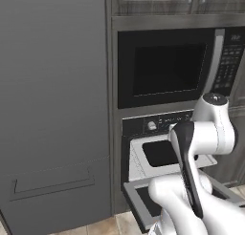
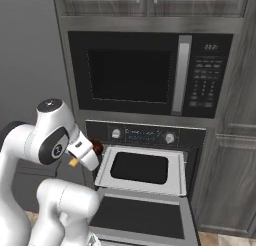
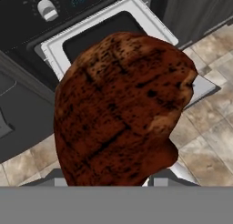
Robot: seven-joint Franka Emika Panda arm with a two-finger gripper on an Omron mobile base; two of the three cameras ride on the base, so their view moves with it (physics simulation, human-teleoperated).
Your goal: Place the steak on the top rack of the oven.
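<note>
The steak (image 3: 120, 109), a dark reddish-brown lump with charred marks, looms large in the hand view and shows its lower end between the fingertips. From the right base view my gripper (image 2: 91, 152) is shut on the steak (image 2: 97, 148), held just left of the oven's opening. The top rack (image 2: 106, 171) is a pale grey shelf with a dark centre, pulled out of the oven (image 2: 145, 135) above the dropped door (image 2: 135, 215). It lies to the right of the steak and slightly lower. The top rack (image 1: 136, 157) also shows from the left, partly behind my arm, and the top rack (image 3: 51, 54) lies behind the steak.
A black-windowed microwave (image 2: 135, 75) sits directly above the oven. The silver knobs (image 2: 116, 133) line the control strip. A tall grey cabinet panel (image 1: 52, 110) stands to the left. Tiled floor (image 3: 214, 141) lies below the open door.
</note>
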